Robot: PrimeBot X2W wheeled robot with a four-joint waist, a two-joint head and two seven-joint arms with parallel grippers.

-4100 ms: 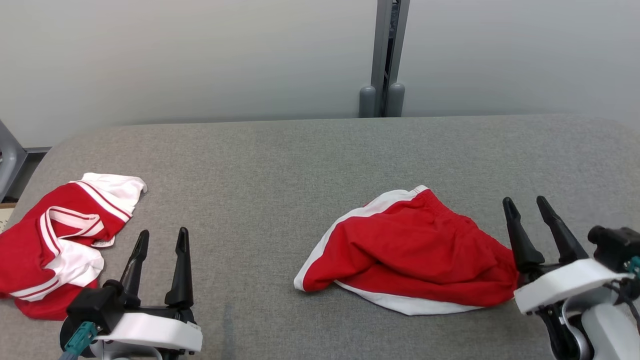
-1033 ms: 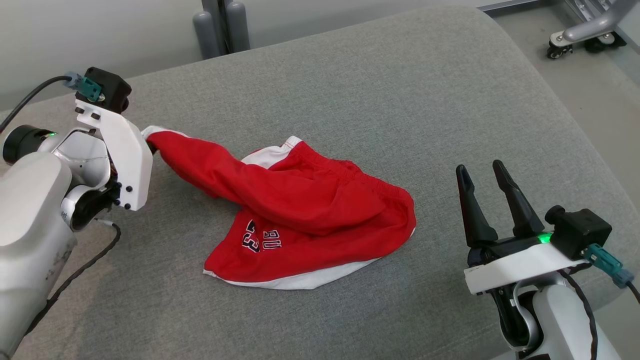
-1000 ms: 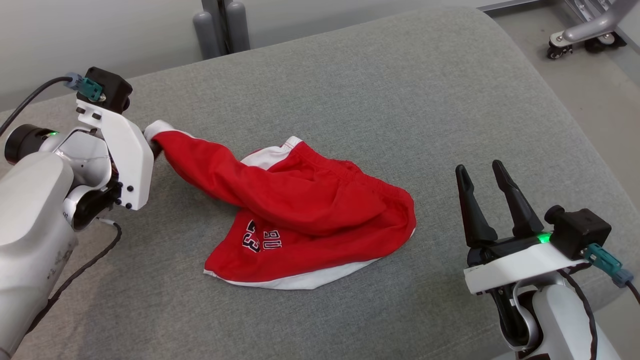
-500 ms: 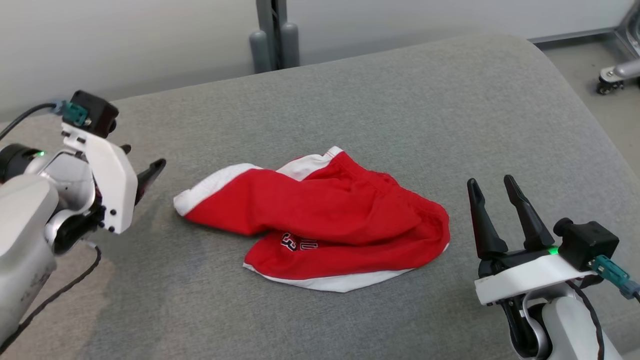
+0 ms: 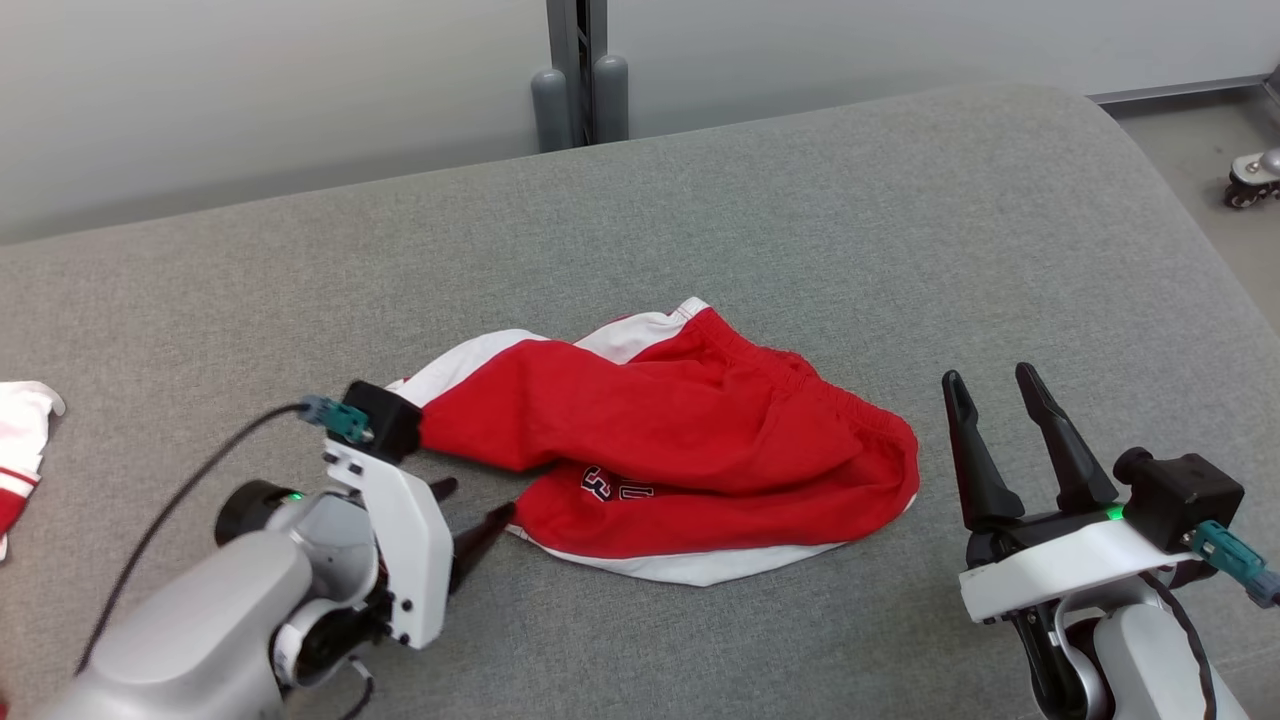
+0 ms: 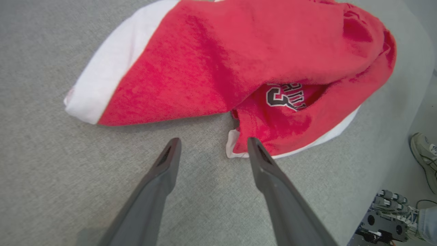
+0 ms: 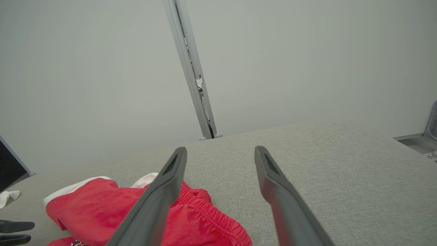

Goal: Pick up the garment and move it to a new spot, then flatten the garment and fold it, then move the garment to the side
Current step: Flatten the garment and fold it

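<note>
The left gripper (image 5: 478, 505) is hovering released, with its fingers spread wide and gripping nothing. The red garment (image 5: 700, 450) is lying crumpled on the grey padded surface (image 5: 800, 200) just ahead of its tips, the white hem right beside one finger. The right gripper (image 5: 988, 378) is hovering released too, with the garment lying off to its left.

A fold of the shorts (image 5: 680, 440) covers most of their dark lettering (image 6: 283, 99), leaving it unreadable. At nine o'clock in the head view, the edge cuts off a second garment (image 5: 22, 430); at three o'clock in the left wrist view, a shoe (image 6: 423, 153).
</note>
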